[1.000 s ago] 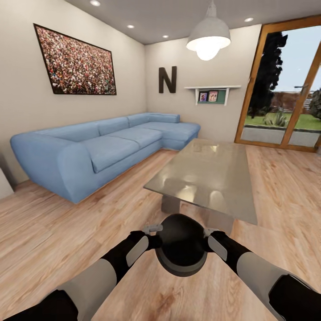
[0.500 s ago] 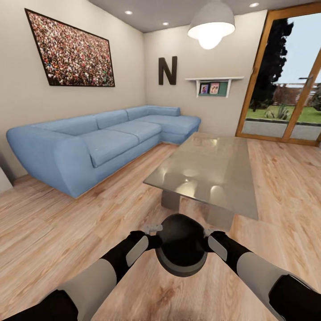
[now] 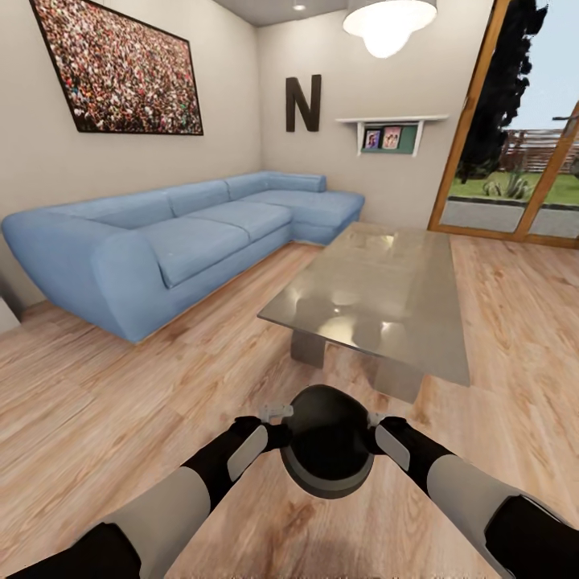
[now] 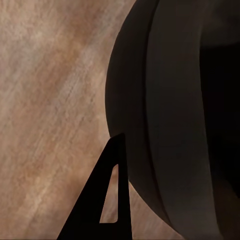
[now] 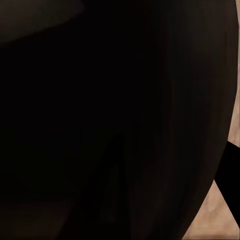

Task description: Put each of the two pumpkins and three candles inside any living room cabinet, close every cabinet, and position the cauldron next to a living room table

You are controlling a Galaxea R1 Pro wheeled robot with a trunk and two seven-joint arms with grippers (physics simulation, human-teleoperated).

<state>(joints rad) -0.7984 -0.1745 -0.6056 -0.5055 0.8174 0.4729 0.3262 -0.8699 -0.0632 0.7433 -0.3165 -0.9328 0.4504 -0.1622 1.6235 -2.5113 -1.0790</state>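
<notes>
I hold the matte black cauldron (image 3: 326, 450) in front of me, low above the plank floor, between both arms. My left gripper (image 3: 281, 420) is clamped on its left rim and my right gripper (image 3: 374, 425) on its right rim. The left wrist view has the cauldron's belly (image 4: 165, 110) against one dark finger (image 4: 90, 215). Up close in the right wrist view is the cauldron's black wall (image 5: 110, 120). The grey-green table (image 3: 378, 297) stands just ahead of the cauldron, its near leg (image 3: 309, 351) a short way off. Pumpkins, candles and cabinet are out of view.
A blue corner sofa (image 3: 177, 241) runs along the left wall under a framed picture (image 3: 117, 72). Glass doors with wooden frames (image 3: 515, 129) are at the back right. Light wood floor (image 3: 121, 402) lies open between sofa and table and to the table's right.
The whole view has shifted: room features sit higher and wider, and the table looks slightly nearer, so the camera has moved. Arms and cauldron keep the same place in the picture.
</notes>
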